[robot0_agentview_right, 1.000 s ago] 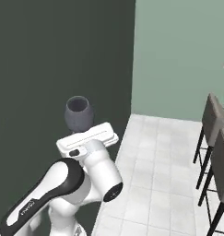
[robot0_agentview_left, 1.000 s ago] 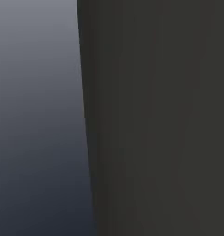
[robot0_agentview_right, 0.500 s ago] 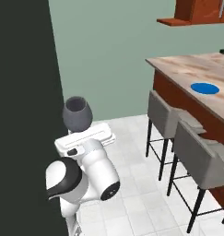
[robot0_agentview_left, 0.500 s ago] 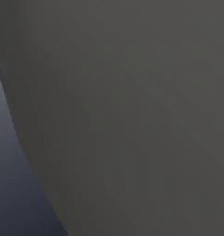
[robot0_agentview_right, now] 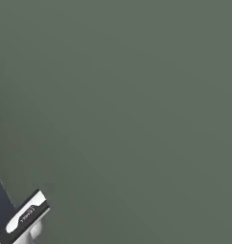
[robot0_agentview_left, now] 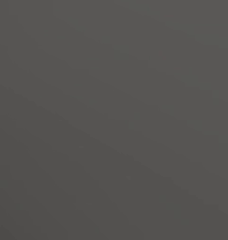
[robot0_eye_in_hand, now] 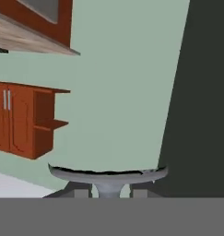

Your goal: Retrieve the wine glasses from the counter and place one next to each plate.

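Observation:
In the hand view my gripper (robot0_eye_in_hand: 109, 193) is shut on the stem of a wine glass (robot0_eye_in_hand: 108, 175). The glass's round grey foot spreads just above the two dark fingertips (robot0_eye_in_hand: 81, 191), and its bowl is hidden. A wood-toned top (robot0_eye_in_hand: 26, 39) crosses the upper left corner, with a sliver of blue at the frame's left edge that I cannot identify. A white piece of my arm (robot0_agentview_right: 24, 220) pokes in at the lower left of the right base view.
A pale green wall (robot0_eye_in_hand: 122, 83) lies beyond the glass. A dark panel (robot0_eye_in_hand: 205, 92) stands close on the right. Red-brown cabinets with an open shelf (robot0_eye_in_hand: 21, 120) are on the left. Both base views face flat grey surfaces (robot0_agentview_left: 113, 120) at close range.
The base has turned: the stools, bar and blue plate have swung out of the right base view, leaving plain grey-green. The left base view went fully dark grey. The glass stays gripped.

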